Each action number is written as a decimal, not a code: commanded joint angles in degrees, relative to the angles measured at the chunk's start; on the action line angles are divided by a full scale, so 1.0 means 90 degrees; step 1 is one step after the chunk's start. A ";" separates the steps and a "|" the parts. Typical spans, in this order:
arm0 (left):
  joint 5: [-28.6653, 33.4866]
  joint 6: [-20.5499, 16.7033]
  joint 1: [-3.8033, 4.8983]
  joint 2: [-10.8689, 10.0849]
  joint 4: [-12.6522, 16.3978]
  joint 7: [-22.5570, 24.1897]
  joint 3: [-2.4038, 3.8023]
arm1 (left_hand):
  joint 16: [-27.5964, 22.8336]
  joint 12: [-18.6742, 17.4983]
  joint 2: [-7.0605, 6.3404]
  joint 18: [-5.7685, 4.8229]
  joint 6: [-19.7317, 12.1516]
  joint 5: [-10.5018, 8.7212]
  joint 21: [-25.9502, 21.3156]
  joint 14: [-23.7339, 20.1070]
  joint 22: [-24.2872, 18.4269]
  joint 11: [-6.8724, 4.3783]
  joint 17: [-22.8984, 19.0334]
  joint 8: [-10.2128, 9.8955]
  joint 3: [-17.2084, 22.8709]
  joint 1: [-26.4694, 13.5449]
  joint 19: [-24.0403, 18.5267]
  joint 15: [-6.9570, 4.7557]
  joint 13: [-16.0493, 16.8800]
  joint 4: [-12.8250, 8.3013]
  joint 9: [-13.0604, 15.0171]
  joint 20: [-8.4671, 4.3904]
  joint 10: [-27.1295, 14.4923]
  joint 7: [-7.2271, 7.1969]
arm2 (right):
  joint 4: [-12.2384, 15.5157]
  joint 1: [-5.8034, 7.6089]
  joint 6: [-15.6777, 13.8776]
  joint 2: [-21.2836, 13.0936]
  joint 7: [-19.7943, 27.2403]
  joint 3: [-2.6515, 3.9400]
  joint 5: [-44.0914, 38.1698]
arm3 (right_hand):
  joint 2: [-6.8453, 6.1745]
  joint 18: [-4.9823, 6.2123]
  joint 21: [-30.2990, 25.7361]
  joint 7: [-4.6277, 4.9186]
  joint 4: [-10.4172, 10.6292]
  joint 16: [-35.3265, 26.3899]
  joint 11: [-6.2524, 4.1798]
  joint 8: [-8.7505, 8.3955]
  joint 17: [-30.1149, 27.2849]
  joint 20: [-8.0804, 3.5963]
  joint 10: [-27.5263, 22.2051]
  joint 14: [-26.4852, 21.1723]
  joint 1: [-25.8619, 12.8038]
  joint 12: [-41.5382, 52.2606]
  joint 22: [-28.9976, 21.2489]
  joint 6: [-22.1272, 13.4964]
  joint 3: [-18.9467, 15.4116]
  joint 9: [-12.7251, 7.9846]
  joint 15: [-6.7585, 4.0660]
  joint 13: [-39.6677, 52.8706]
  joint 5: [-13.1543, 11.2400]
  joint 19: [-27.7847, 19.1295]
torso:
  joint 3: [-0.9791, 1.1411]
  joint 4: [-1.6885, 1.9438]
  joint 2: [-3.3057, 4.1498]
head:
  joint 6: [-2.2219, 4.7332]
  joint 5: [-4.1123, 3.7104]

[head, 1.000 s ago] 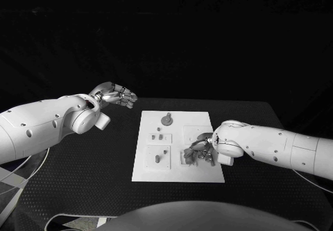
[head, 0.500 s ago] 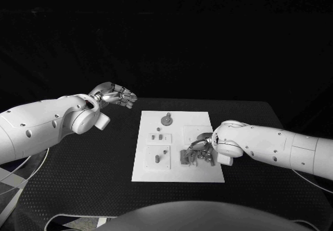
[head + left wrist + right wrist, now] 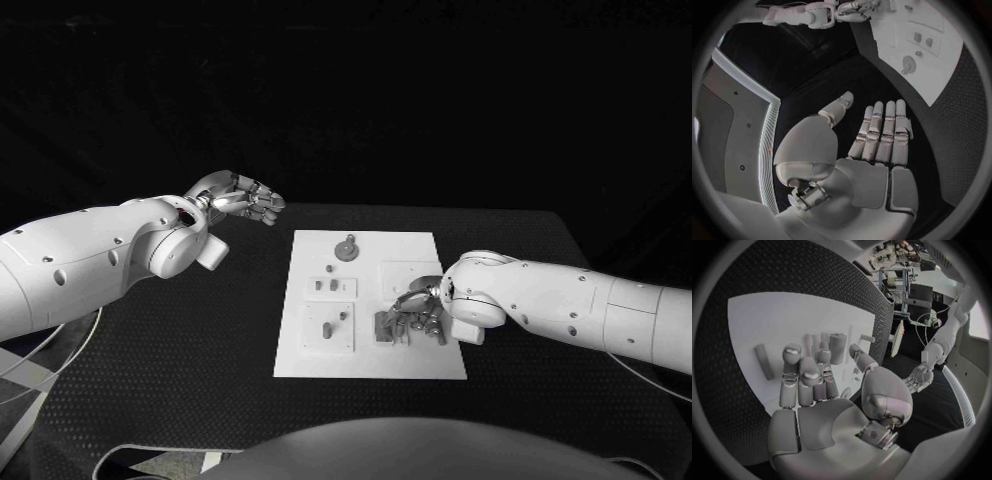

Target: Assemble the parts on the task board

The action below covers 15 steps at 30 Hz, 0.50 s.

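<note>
Nearest the robot, the white task board [image 3: 369,300] lies flat in the middle of the black counter [image 3: 173,340], its long side running away from the robot. The right hand [image 3: 415,312] is down over the board's near right part, fingers curled toward the surface among a cluster of small grey parts [image 3: 387,326]. From the right wrist view the fingertips [image 3: 792,354] sit just before an upright cylindrical part [image 3: 837,348], with a flat bar-shaped piece [image 3: 762,361] lying off to one side; I cannot tell whether the hand actually holds any of them.

Compared with a second ago, this hand has opened slightly and the grey pieces under it look a little rearranged; over the last half second nothing visibly changes.

Further along the board, small pegs [image 3: 329,286] stand in a raised square block left of centre, and a round knob-like part [image 3: 346,247] sits near the far end.

Beyond and to the left of the board, the left hand [image 3: 242,200] hangs above the counter, well apart from the board, fingers [image 3: 882,125] straight, side by side, the thumb off to one side, holding nothing. It has stayed in the same place throughout.
</note>
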 commanded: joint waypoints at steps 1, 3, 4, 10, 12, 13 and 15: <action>0.0026 0.0059 0.0004 0.0010 -0.0005 0.0036 0.0004 | -0.0040 -0.0037 -0.0024 0.0068 -0.0040 0.0024 0.0012 0.0043 -0.0009 0.0012 0.0008 0.0029 0.0003 -0.0063 0.0004 -0.0016 -0.0008 0.0048 -0.0008 -0.0018 0.0040 -0.0008 | 0.0071 -0.0004 -0.0236 -0.0059 0.0162 -0.0001 -0.0182 | -0.0052 0.0291 -0.0040 0.0016 0.0021 -0.0033 -0.0001 -0.0026 -0.0007 -0.0002 -0.0041 -0.0033 0.0012 0.0022 0.0037 -0.0041 0.0035 0.0000 0.0010 -0.0007 0.0029 -0.0045 | 0.0003 0.0003 0.0000 | 0.0000 -0.0008; 0.0026 0.0062 0.0004 0.0013 -0.0007 0.0037 0.0004 | -0.0040 -0.0037 -0.0023 0.0068 -0.0040 0.0024 0.0012 0.0043 -0.0009 0.0012 0.0008 0.0029 0.0003 -0.0063 0.0004 -0.0016 -0.0009 0.0049 -0.0008 -0.0018 0.0040 -0.0008 | 0.0144 -0.0004 -0.0318 -0.0115 0.0214 0.0000 -0.0316 | -0.0028 0.0291 -0.0034 0.0012 0.0020 -0.0027 -0.0004 -0.0015 -0.0007 -0.0004 -0.0034 -0.0027 0.0035 0.0035 0.0040 -0.0026 0.0046 0.0006 0.0008 -0.0005 0.0028 -0.0038 | 0.0005 0.0001 -0.0002 | 0.0000 -0.0016; 0.0026 0.0065 0.0004 0.0012 -0.0005 0.0037 0.0004 | -0.0040 -0.0037 -0.0023 0.0068 -0.0040 0.0024 0.0012 0.0044 -0.0009 0.0012 0.0008 0.0029 0.0003 -0.0063 0.0005 -0.0016 -0.0009 0.0049 -0.0008 -0.0018 0.0040 -0.0008 | 0.0195 -0.0004 -0.0318 -0.0144 0.0241 0.0000 -0.0402 | -0.0009 0.0291 -0.0028 0.0008 0.0007 -0.0021 -0.0008 -0.0004 -0.0007 -0.0006 -0.0025 -0.0020 0.0061 0.0045 0.0043 -0.0009 0.0052 0.0012 0.0005 -0.0003 0.0027 -0.0031 | 0.0005 -0.0001 -0.0002 | 0.0000 -0.0018; 0.0026 0.0074 0.0004 0.0024 -0.0013 0.0043 0.0004 | -0.0041 -0.0037 -0.0023 0.0068 -0.0040 0.0024 0.0012 0.0044 -0.0010 0.0012 0.0010 0.0030 0.0004 -0.0061 0.0005 -0.0016 -0.0009 0.0050 -0.0009 -0.0019 0.0040 -0.0008 | 0.0440 -0.0003 -0.0086 -0.0189 0.0330 0.0000 -0.1425 | 0.0068 0.0291 0.0027 -0.0051 -0.0393 0.0012 -0.0067 0.0124 -0.0019 -0.0025 0.0089 0.0056 0.0628 0.0120 0.0062 0.0179 0.0087 0.0090 -0.0041 -0.0014 0.0022 0.0043 | 0.0003 0.0000 0.0001 | 0.0000 -0.0024; 0.0026 0.0074 0.0004 0.0024 -0.0016 0.0042 0.0004 | -0.0041 -0.0037 -0.0022 0.0068 -0.0040 0.0024 0.0012 0.0044 -0.0010 0.0012 0.0010 0.0030 0.0005 -0.0061 0.0005 -0.0017 -0.0009 0.0050 -0.0009 -0.0019 0.0040 -0.0008 | 0.0468 -0.0004 0.0016 -0.0196 0.0332 0.0000 -0.1569 | 0.0076 0.0291 0.0039 -0.0082 -0.0397 0.0019 -0.0094 0.0176 -0.0030 -0.0019 0.0167 0.0094 0.0777 0.0153 0.0059 0.0265 0.0058 0.0120 -0.0063 -0.0023 0.0021 0.0074 | 0.0006 0.0005 0.0002 | 0.0000 -0.0024; 0.0026 0.0075 0.0004 0.0021 -0.0015 0.0041 0.0004 | -0.0042 -0.0037 -0.0022 0.0068 -0.0040 0.0024 0.0012 0.0045 -0.0010 0.0012 0.0010 0.0030 0.0005 -0.0061 0.0005 -0.0017 -0.0010 0.0050 -0.0009 -0.0019 0.0040 -0.0008 | 0.0486 -0.0004 0.0053 -0.0205 0.0332 0.0000 -0.1619 | 0.0074 0.0291 0.0042 -0.0098 -0.0402 0.0022 -0.0104 0.0198 -0.0035 -0.0018 0.0198 0.0109 0.0832 0.0168 0.0058 0.0303 0.0045 0.0132 -0.0072 -0.0024 0.0022 0.0084 | 0.0006 0.0005 0.0003 | 0.0000 -0.0019; 0.0026 0.0075 0.0004 0.0018 -0.0014 0.0041 0.0004 | -0.0042 -0.0037 -0.0022 0.0068 -0.0040 0.0024 0.0012 0.0045 -0.0010 0.0012 0.0011 0.0031 0.0005 -0.0061 0.0005 -0.0017 -0.0010 0.0051 -0.0009 -0.0019 0.0041 -0.0008 | 0.0509 -0.0004 0.0093 -0.0215 0.0327 0.0000 -0.1690 | 0.0078 0.0291 0.0046 -0.0114 -0.0401 0.0023 -0.0120 0.0218 -0.0042 -0.0015 0.0237 0.0125 0.0902 0.0190 0.0057 0.0341 0.0023 0.0144 -0.0084 -0.0023 0.0022 0.0097 | 0.0009 0.0004 0.0005 | 0.0000 -0.0019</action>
